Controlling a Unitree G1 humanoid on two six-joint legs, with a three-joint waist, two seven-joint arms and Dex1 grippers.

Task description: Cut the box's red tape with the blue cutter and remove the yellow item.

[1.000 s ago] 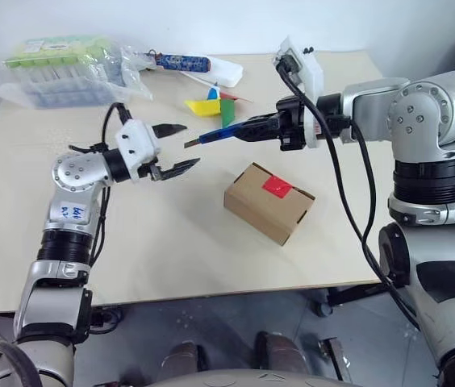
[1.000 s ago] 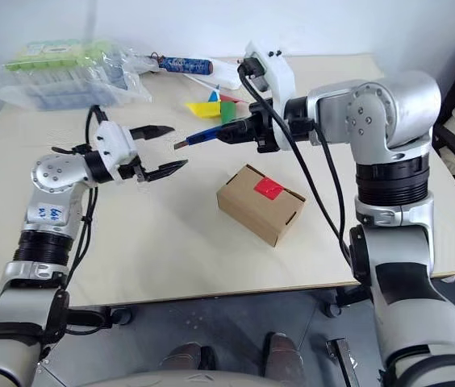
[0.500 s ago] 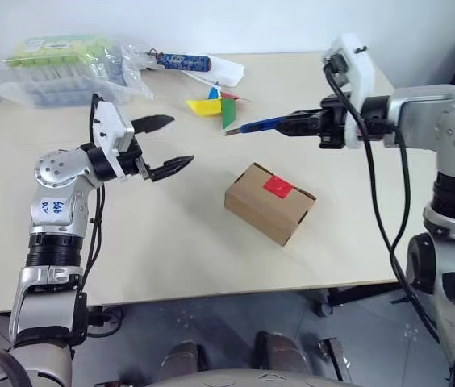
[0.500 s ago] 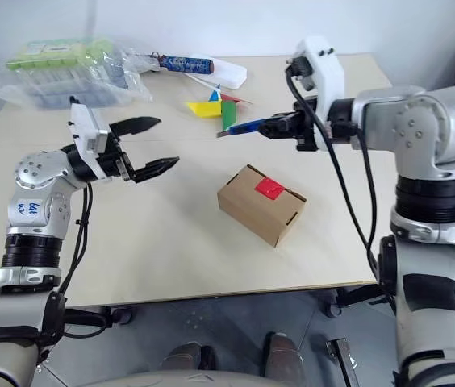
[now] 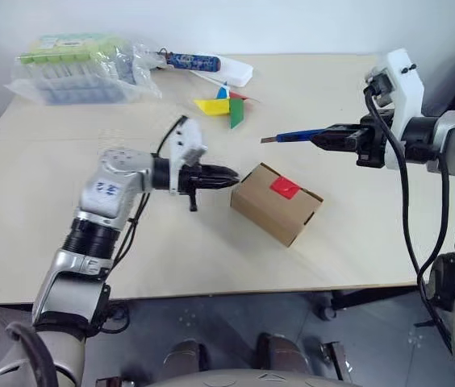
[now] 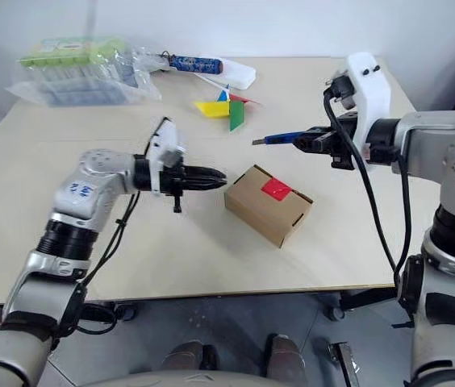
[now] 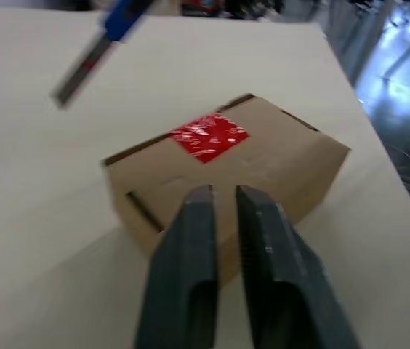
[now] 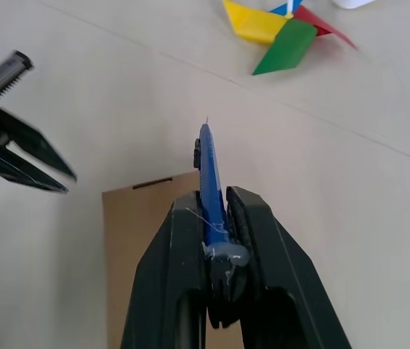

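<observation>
Left eye view: one box (image 5: 276,203) with one red tape (image 5: 285,188) patch on top sits mid-surface (image 5: 211,258). The left gripper (image 5: 229,177), fingers pressed together and holding nothing, points at the box's near end. The right gripper (image 5: 324,137) clamps one blue cutter (image 5: 292,136) above the surface behind the box.

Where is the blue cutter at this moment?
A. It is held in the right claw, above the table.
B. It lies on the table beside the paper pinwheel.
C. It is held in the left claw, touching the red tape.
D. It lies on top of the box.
A: the right claw is shut on the blue cutter, whose tip points out over the table, apart from the box.
</observation>
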